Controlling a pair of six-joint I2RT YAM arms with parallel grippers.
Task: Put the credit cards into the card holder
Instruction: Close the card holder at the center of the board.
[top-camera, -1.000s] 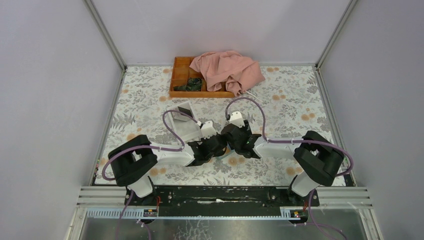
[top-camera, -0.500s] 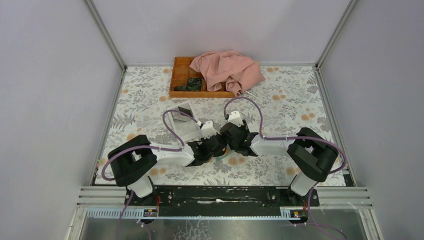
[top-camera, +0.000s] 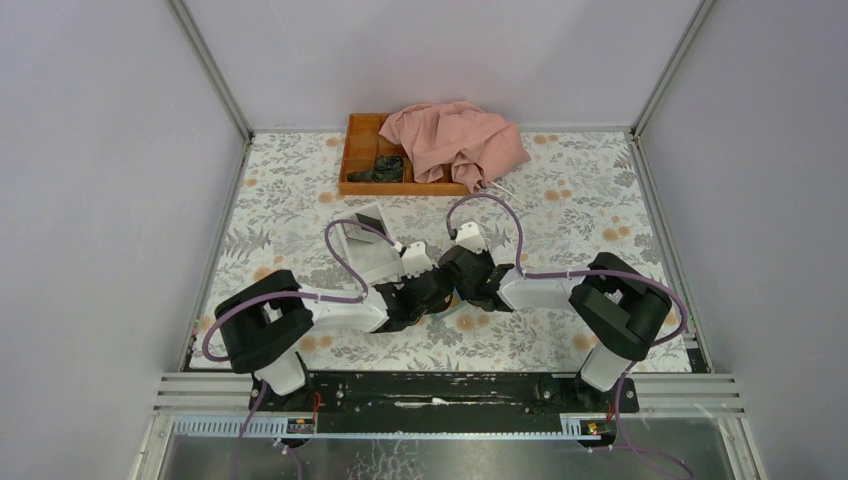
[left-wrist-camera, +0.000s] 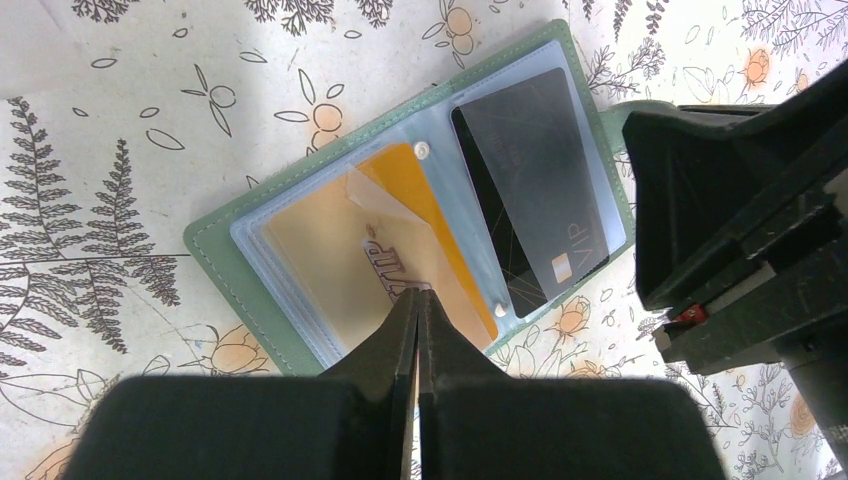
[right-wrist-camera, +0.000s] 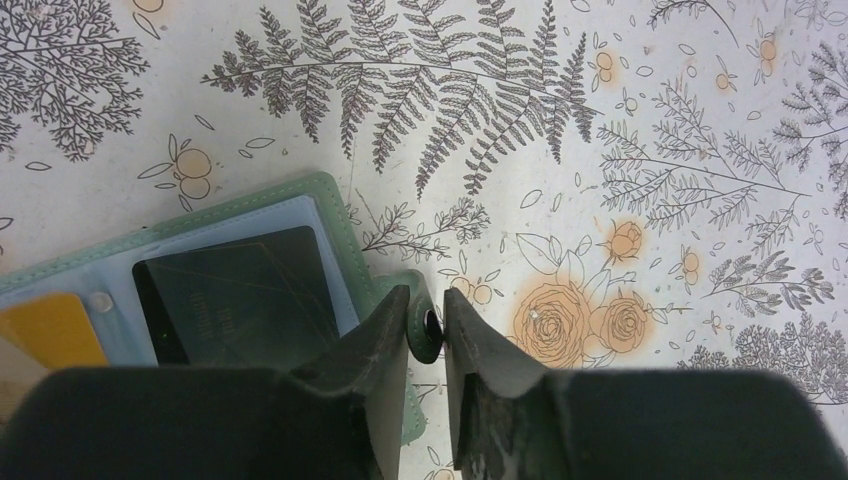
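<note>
Credit cards (left-wrist-camera: 500, 170) sat in the clear pockets of the flat grey-green folding card holder (left-wrist-camera: 215, 250): an orange plastic card (left-wrist-camera: 420, 205) on the left and a dark grey card (left-wrist-camera: 540, 200) on the right. The holder lay open on the flowery table cloth (top-camera: 560, 200), in the middle of the table between the two arms.

The left gripper (left-wrist-camera: 417, 300) was pinched shut. Its tips pointed down at the orange card's pocket, most likely to press the case flat and keep it steady. The right gripper (right-wrist-camera: 425, 310) had its two fingers squeezed on the little green snap tab (right-wrist-camera: 422, 345) at the holder's right edge, probably to stop the case from sliding.

From above, the arms covered the holder almost fully. The shiny plastic made it hard to tell whether the orange card was all the way in, or whether a paler card lay beside it. The left gripper's dark body hid the holder's near edge.
</note>
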